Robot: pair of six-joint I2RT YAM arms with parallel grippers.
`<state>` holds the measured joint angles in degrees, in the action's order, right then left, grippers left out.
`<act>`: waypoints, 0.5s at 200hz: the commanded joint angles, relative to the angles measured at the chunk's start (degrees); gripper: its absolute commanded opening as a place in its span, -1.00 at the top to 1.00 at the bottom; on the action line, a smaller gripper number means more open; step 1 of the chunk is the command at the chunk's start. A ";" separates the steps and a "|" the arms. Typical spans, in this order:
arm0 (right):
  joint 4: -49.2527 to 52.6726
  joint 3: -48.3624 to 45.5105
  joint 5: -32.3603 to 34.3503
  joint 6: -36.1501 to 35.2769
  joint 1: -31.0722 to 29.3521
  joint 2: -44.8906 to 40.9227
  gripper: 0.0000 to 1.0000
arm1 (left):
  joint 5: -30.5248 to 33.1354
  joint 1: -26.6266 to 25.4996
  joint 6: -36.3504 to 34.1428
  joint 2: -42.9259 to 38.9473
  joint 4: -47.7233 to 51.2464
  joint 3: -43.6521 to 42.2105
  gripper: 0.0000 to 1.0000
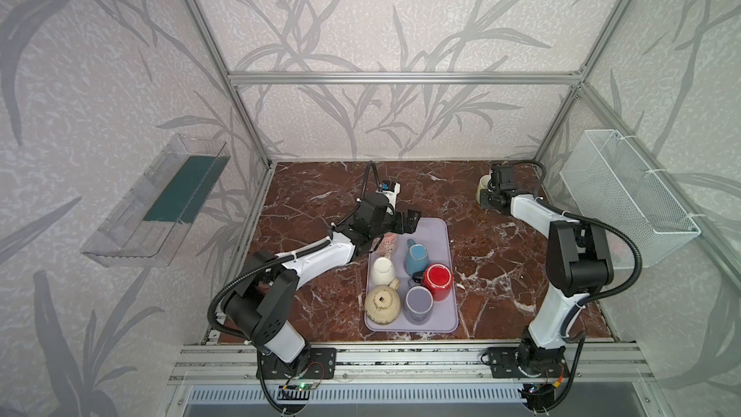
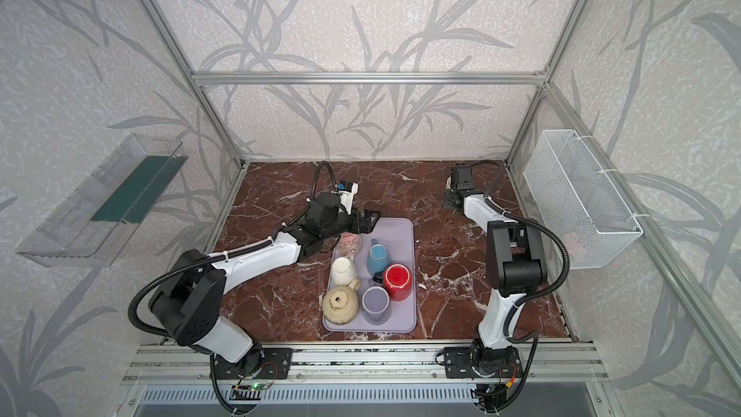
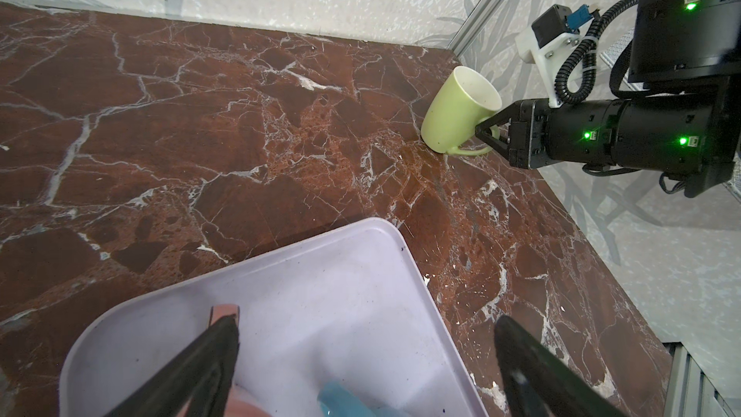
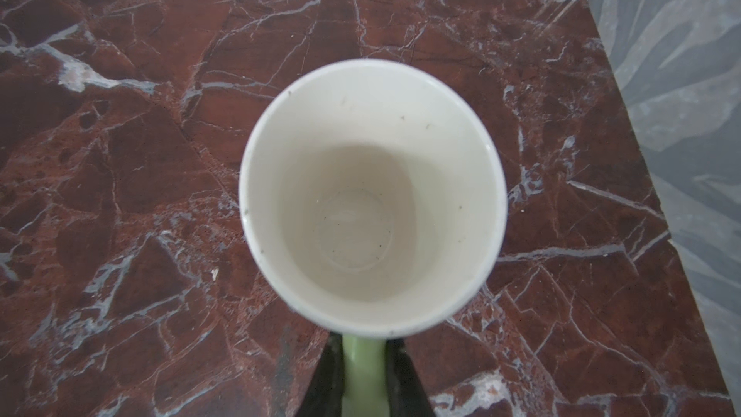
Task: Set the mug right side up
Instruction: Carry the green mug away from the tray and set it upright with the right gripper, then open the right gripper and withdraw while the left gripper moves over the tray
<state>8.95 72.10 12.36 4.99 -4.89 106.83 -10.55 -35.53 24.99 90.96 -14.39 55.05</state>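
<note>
— How many mugs?
— Seven. Six mugs (image 1: 438,279) crowd the one tray (image 1: 439,234). The seventh, a green mug (image 3: 457,114), is off the tray near the far right corner of the table (image 1: 501,266), tilted, mouth upward.
— And the two grippers?
— The right gripper (image 3: 481,130) is clamped on the green mug's handle (image 3: 469,151). The left gripper (image 1: 413,221) hangs over the tray's far end, jaws wide apart and holding nothing.

Grey leaf-print walls (image 1: 361,14); aluminium frame (image 1: 401,78); red-brown marble tabletop (image 1: 501,242); clear bin (image 1: 120,234) left wall, wire basket (image 1: 625,194) right.
</note>
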 commanded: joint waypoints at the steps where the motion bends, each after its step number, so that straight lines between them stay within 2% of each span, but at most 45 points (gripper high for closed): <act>1: -4.08 -1.15 -0.41 0.68 -0.06 -1.83 0.53 | -0.11 -0.29 -0.82 -0.59 0.86 1.92 -0.93; 49: -4.97 -3.60 -0.75 2.75 -0.17 -4.64 0.05 | 0.30 -0.34 -2.31 -2.61 4.95 2.94 -0.92; 100: -5.04 -6.79 -2.23 5.35 -0.12 -8.69 -0.20 | 1.55 -0.80 -4.28 -7.37 12.19 4.21 -0.91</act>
<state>5.21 66.83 11.20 8.40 -4.97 101.56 -10.37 -35.75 22.92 87.68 -7.03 56.75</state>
